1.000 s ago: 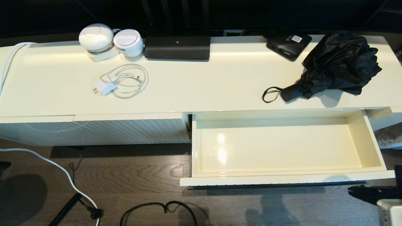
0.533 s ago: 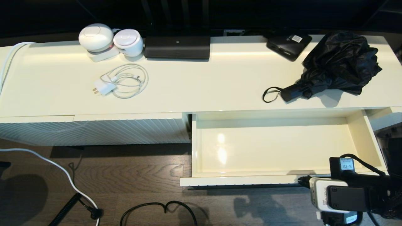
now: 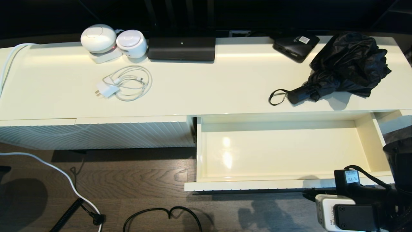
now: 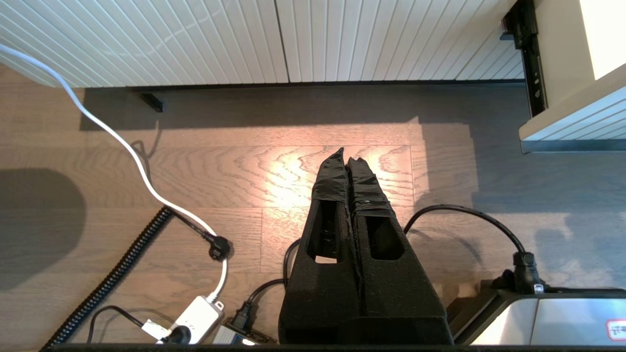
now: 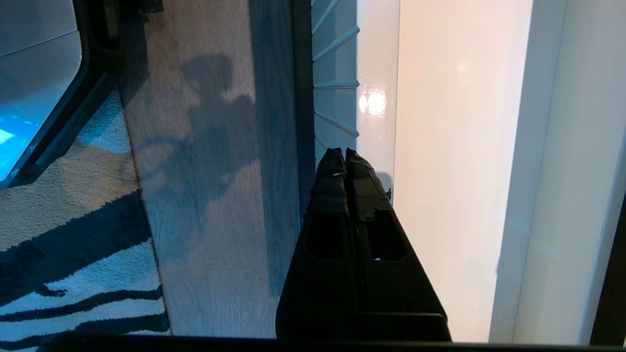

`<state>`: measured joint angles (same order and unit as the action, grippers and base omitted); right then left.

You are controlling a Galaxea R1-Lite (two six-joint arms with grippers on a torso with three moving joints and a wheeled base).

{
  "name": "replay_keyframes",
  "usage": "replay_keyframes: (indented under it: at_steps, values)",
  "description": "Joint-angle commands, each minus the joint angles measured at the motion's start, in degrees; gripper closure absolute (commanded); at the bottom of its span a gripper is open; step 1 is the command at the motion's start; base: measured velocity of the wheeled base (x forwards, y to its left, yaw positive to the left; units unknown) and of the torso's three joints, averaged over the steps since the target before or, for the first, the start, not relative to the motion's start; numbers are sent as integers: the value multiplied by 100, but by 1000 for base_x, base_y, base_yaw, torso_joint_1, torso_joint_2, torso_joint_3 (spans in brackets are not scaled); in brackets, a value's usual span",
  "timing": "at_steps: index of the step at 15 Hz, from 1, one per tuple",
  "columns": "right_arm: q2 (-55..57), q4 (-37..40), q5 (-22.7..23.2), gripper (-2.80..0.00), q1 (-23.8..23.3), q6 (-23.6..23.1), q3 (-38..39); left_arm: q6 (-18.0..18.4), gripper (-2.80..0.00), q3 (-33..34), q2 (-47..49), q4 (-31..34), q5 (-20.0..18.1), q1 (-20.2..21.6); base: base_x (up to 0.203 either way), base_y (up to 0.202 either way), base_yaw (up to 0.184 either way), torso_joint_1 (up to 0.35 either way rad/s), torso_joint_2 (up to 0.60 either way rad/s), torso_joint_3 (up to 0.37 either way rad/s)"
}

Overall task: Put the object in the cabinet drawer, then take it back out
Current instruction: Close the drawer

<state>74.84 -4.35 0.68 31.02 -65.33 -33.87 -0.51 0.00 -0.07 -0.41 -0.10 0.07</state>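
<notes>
Dropping lower by the drawer [image 3: 289,149] front, the right end effector [image 5: 345,155] is pinched closed, empty; it could bump it. The umbrella [image 3: 344,64] is waiting above.

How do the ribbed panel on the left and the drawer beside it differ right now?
The cabinet drawer is pulled out, its glossy inside bare; the ribbed panel sits shut under the top. Neither the drawer front nor the panel shows a handle bar. Both are cream with vertical ribs.

From the head we look down on the drawer [image 3: 289,151]; our right wrist view shares it close up, our left faces the floor [image 4: 244,171].
</notes>
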Motion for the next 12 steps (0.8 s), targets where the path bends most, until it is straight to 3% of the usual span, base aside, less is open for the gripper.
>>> replay_keyframes:
  at_steps: [1, 6, 12]
  values:
    - [-84, 6, 2, 0, 35, -32, 12, 6, 0, -5, -10, -2, 1, 1, 0, 0, 0, 0, 0, 0]
    - [71, 6, -141, 0, 35, -50, 417, 7, 0, 0, -10, -2, 1, 1, 0, 0, 0, 0, 0, 0]
    - [315, -310, -970, 0, 27, -68, 409, -2, 0, -8, -9, -2, 1, 1, 0, 0, 0, 0, 0, 0]
